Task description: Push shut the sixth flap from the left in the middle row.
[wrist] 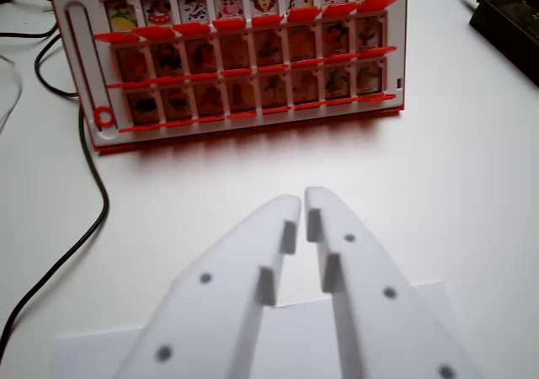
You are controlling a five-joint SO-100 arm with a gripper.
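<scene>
Progress looks nil: the red plastic flap board (244,59) has every flap raised, the sixth middle-row flap (296,45) included. The white gripper (303,200), tips nearly clenched on nothing, hovers well short of it.

Game board (244,67): red frame, red flaps (303,61), three rows of multicoloured cartoon character pictures, top row brightest, lower rows dimmer orange-brown. Claw (303,200): plain white with small dark dots. Tabletop (455,185): white. Cable (72,244) at wrist view's left: black. Adapter (509,21) top right: black.
</scene>
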